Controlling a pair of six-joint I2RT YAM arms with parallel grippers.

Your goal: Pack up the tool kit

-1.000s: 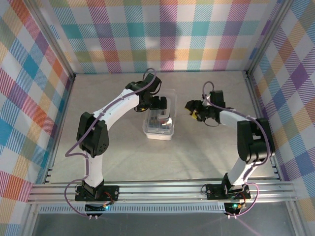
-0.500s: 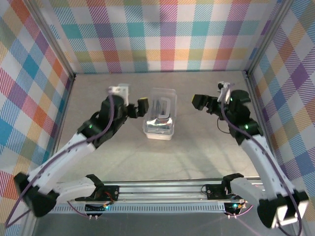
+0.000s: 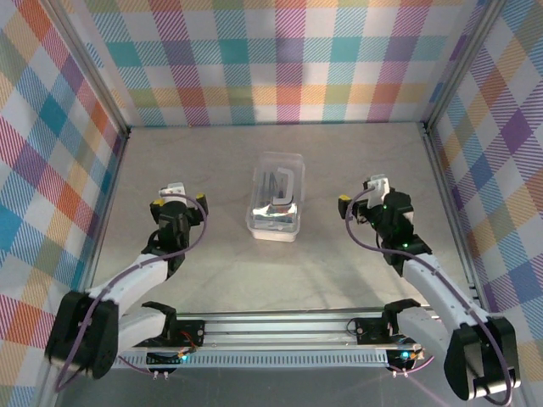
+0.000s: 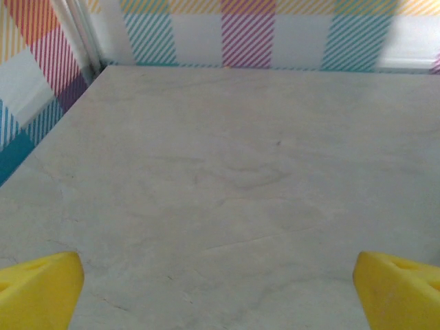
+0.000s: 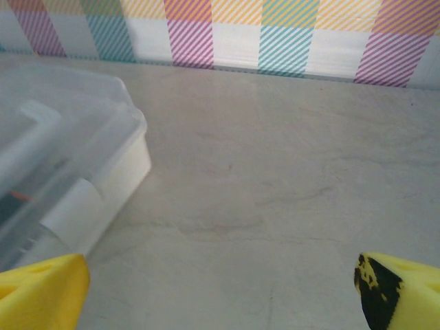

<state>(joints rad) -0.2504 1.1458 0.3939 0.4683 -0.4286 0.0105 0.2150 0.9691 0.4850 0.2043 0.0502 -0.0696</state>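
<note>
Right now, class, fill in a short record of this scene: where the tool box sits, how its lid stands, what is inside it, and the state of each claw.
box: clear plastic box, mid-table, between the two arms
lid: looks shut, with a white tab over the front wall
contents: dark slim tools seen through the plastic; count unclear
left claw: open, empty, well apart from the box
right claw: open, empty, beside the box, not touching it
table: pale grey, stone-look surface
</note>
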